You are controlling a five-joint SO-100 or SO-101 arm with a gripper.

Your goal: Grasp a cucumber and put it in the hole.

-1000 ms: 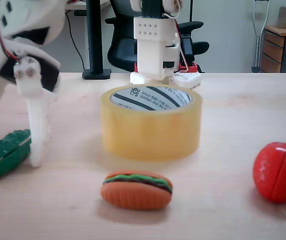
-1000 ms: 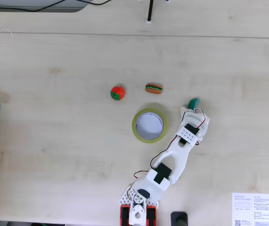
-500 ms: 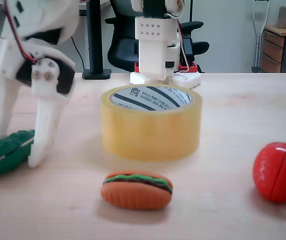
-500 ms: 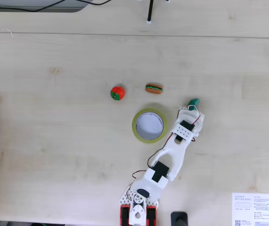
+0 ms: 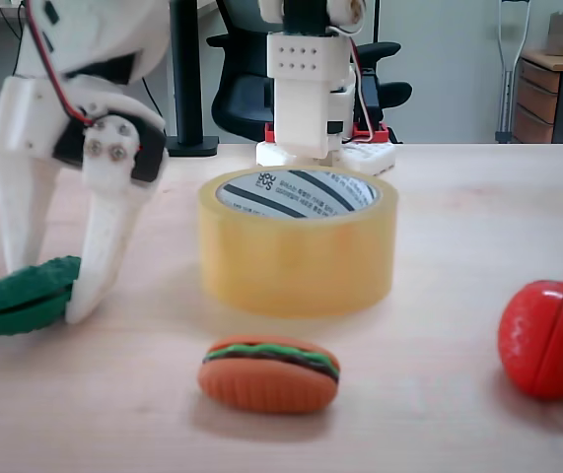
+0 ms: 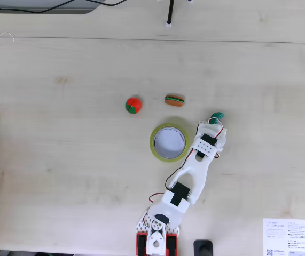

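My pincer [image 5: 44, 305] stands low at the table [image 5: 478, 236], tips down, at the left of the low fixed view. The fingers straddle the cucumber, one tip [image 5: 13, 258] behind it and one [image 5: 82, 307] just in front of its right end. The cucumber lies flat on the wood between the two tips; its right end is inside the gap, the rest sticks out to the left of my pincer. The front finger touches it; I cannot tell whether the rear finger makes contact. The cucumber rests on the table, and I cannot tell whether it is gripped.

From above, my pincer [image 6: 210, 124] points up-right, and the cucumber [image 6: 216, 115] shows as a small green end just beyond the tips, away from my base.

The tape roll [image 5: 298, 241] sits to the right of my pincer in the low view, near but apart. Its hole [image 5: 296, 193] opens upward, with striped white core visible inside. From above the roll [image 6: 154, 150] lies just left of my wrist, with the hole [image 6: 170, 142] facing up.

The burger [image 5: 269, 372] lies in front of the roll, right of my pincer and nearer the camera. The tomato [image 5: 549, 338] is far right, well apart from my pincer. From above, the burger [image 6: 174, 100] and tomato [image 6: 133, 105] lie beyond the roll, up-left of my tips.
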